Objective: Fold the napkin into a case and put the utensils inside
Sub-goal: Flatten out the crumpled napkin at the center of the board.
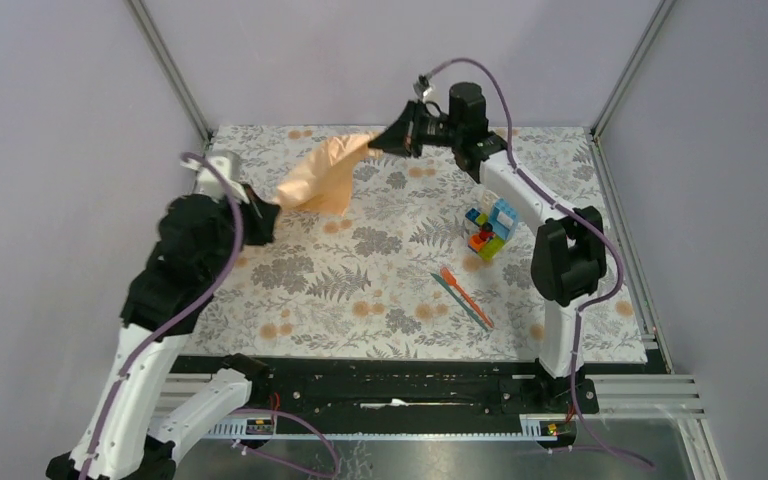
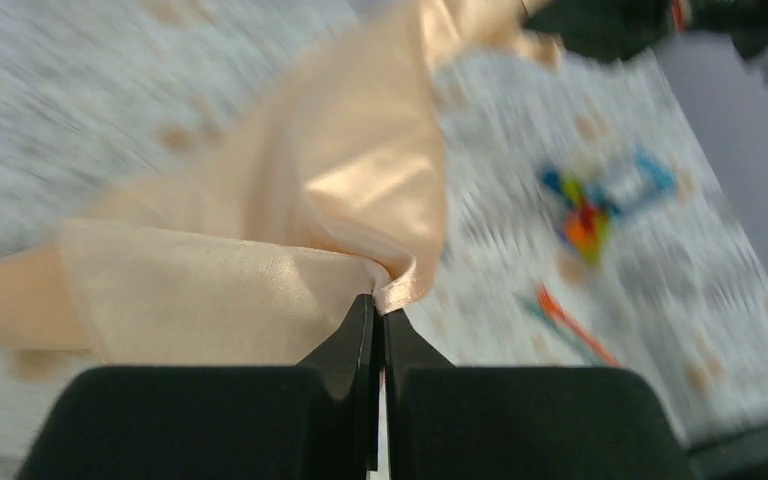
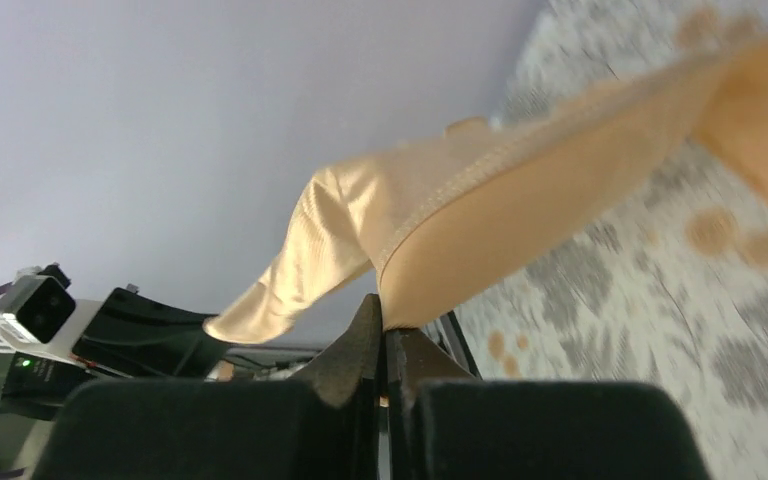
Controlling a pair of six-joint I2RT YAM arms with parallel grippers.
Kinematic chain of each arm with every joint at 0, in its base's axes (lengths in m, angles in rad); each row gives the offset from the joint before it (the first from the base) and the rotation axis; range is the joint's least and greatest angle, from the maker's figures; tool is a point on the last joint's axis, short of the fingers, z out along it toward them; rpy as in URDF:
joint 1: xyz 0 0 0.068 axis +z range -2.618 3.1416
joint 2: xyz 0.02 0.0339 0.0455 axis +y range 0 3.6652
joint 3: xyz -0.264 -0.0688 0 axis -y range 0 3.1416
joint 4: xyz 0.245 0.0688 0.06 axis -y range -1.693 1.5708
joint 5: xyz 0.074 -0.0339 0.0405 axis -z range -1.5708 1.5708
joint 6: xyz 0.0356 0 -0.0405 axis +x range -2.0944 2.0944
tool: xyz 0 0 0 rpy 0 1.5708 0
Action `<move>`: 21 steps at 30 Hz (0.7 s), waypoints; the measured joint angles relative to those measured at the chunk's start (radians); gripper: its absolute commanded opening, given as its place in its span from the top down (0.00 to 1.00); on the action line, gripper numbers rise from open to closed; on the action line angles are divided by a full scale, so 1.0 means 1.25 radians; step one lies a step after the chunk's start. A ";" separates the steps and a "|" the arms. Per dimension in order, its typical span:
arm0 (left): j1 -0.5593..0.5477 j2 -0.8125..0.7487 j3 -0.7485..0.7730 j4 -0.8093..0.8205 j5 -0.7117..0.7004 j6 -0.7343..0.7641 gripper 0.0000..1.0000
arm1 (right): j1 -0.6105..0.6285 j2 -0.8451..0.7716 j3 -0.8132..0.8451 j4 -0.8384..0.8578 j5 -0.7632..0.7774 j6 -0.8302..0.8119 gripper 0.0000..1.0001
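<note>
The peach-orange satin napkin (image 1: 322, 175) hangs in the air over the back left of the floral mat, stretched between both grippers. My left gripper (image 1: 266, 212) is shut on its near corner; the left wrist view shows the cloth (image 2: 290, 200) pinched at the fingertips (image 2: 377, 300). My right gripper (image 1: 378, 143) is shut on its far corner, and the right wrist view shows the cloth (image 3: 520, 210) pinched there (image 3: 384, 318). The orange and teal utensils (image 1: 465, 297) lie side by side on the mat at the front right, and show blurred in the left wrist view (image 2: 570, 325).
A cluster of multicoloured toy blocks (image 1: 488, 228) sits on the floral mat (image 1: 360, 280) right of centre, just behind the utensils. Grey walls and metal frame posts enclose the back and sides. A black rail runs along the near edge.
</note>
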 measured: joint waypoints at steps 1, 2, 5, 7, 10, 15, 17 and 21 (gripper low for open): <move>0.000 -0.019 -0.060 -0.004 0.069 -0.015 1.00 | -0.006 -0.010 -0.042 -0.007 -0.011 -0.013 1.00; 0.000 -0.034 -0.117 -0.007 0.133 -0.032 1.00 | -0.013 -0.023 -0.094 -0.018 -0.021 -0.033 1.00; -0.002 -0.070 -0.259 -0.035 0.306 -0.097 1.00 | -0.026 -0.076 -0.258 -0.054 -0.035 -0.097 1.00; -0.002 -0.102 -0.303 -0.035 0.366 -0.125 1.00 | -0.027 -0.126 -0.370 -0.066 -0.031 -0.131 1.00; -0.010 -0.139 -0.410 -0.010 0.472 -0.183 1.00 | -0.021 -0.209 -0.507 -0.142 -0.001 -0.212 1.00; -0.144 -0.089 -0.558 0.077 0.527 -0.282 1.00 | -0.018 -0.248 -0.558 -0.258 0.085 -0.345 1.00; -0.242 -0.016 -0.565 0.116 0.515 -0.305 1.00 | -0.018 -0.243 -0.564 -0.296 0.120 -0.385 1.00; -0.389 0.177 -0.546 0.230 0.488 -0.331 1.00 | -0.018 -0.242 -0.594 -0.352 0.192 -0.439 1.00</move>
